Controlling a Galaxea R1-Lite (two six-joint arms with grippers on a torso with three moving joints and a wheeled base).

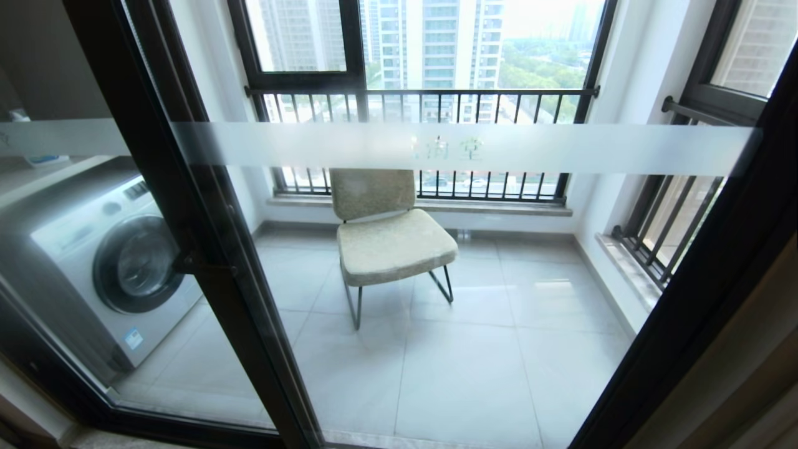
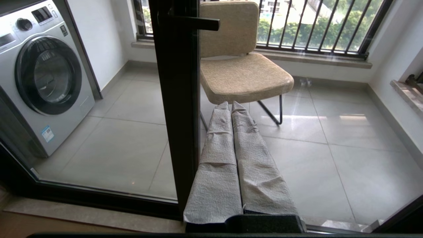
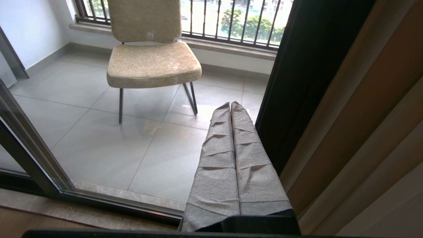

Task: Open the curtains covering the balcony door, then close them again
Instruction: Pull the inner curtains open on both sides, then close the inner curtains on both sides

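While you look through the head camera, the balcony door (image 1: pixel 206 249) fills the view, its black frame and lever handle (image 1: pixel 199 265) on the left and a frosted stripe (image 1: pixel 461 148) running across the glass. Neither arm shows in this view. The curtains (image 3: pixel 363 109) stand drawn to the far right side, in beige folds beside the black frame, so the glass is uncovered. Your left gripper (image 2: pixel 231 105) points toward the chair, just right of the black frame with the handle, with its covered fingers (image 2: pixel 219 145) pressed together and holding nothing. Your right gripper (image 3: pixel 230 105) hangs just beside the curtain folds, its fingers (image 3: pixel 251 158) closed together too, empty. Behind the glass you see a beige chair (image 1: pixel 386 237) in the middle of the tiled balcony floor (image 1: pixel 486 362), a washing machine (image 1: pixel 106 262) at the left, and a window with railing bars (image 1: pixel 424 100) at the back.
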